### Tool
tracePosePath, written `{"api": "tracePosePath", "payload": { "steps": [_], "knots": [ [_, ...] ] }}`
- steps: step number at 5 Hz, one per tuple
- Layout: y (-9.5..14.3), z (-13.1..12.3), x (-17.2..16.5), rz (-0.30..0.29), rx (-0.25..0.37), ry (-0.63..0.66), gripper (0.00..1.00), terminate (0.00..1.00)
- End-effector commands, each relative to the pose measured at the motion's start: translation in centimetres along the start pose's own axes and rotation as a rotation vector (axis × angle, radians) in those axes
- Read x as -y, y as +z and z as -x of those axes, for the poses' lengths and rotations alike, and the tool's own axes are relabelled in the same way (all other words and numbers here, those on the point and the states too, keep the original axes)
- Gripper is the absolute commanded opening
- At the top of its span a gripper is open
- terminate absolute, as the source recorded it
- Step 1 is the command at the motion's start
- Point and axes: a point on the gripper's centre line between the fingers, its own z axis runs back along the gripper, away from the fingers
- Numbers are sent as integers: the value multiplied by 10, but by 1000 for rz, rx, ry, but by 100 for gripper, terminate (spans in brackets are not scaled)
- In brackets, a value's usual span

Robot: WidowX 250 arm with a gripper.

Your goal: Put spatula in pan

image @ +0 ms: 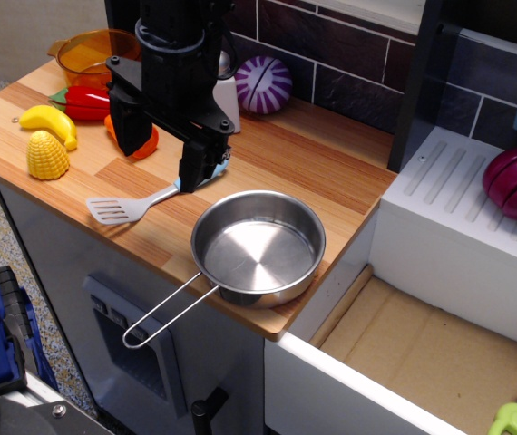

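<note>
Clearly little is done yet: the spatula (136,207) lies flat on the wooden counter (331,181), at ten o'clock from the empty pan (258,246). The gripper (172,149) stands over the blue handle end, jaws spread wide; whether a finger touches it, I cannot tell. Grasping, lifting and placing remain.

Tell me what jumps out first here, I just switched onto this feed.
The black claw dominates, lowered over the light blue handle of the spatula lying flat on the wooden counter. Right beside it, at the counter's front edge, sits the empty shiny pan, its wire handle jutting past the edge.
</note>
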Motion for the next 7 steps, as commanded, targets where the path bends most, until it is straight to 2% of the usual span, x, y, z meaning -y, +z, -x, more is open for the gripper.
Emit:
{"api": "tracePosePath", "payload": {
  "steps": [1, 2, 3, 5, 7],
  "knots": [
    [0, 0, 0, 0, 0, 0, 100, 0],
    [-7, -15, -3, -35, 81, -67, 100, 0],
    [-14, -27, -4, -68, 132, -130, 100, 0],
    [-32, -47, -11, 7, 168, -164, 100, 0],
    [-55, -52, -16, 71, 187, -177, 100, 0]
  ]
}}
